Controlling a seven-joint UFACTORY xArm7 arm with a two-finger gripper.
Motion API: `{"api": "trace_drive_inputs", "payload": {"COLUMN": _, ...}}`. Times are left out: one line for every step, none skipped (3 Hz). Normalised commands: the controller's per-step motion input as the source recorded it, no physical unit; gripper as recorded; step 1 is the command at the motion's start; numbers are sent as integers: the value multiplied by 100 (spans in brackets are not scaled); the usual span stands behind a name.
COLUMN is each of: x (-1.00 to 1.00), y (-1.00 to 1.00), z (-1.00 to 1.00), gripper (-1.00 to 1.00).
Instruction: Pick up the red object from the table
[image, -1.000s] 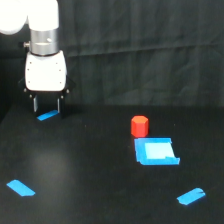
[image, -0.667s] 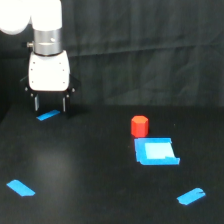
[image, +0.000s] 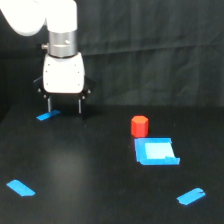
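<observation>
Red object on the table, untouched

Stubby faceted red object (image: 139, 126) stands upright beside the blue square patch (image: 155, 151); gripper (image: 64, 105) spread wide, empty, well apart.

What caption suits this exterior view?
White gripper hangs open above the black table, far from the red object beside a blue square.

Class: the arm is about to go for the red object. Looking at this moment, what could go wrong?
The gripper, open, hangs far toward the exterior view's left of the red object, so a misjudged traverse could knock it over or away. The object sits right at the blue square patch; a low finger might catch that patch's edge. The small block could also slip from a loose grasp.
</observation>
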Motion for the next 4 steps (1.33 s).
{"api": "trace_drive_inputs", "payload": {"x": 99, "y": -28, "z": -19, "gripper": 100}}
{"api": "trace_drive_inputs", "payload": {"x": 99, "y": -59, "z": -49, "gripper": 100}}
{"api": "trace_drive_inputs", "payload": {"x": 99, "y": -49, "z": -41, "gripper": 100}}
{"api": "trace_drive_inputs", "payload": {"x": 94, "y": 8, "z": -1, "gripper": 99}}
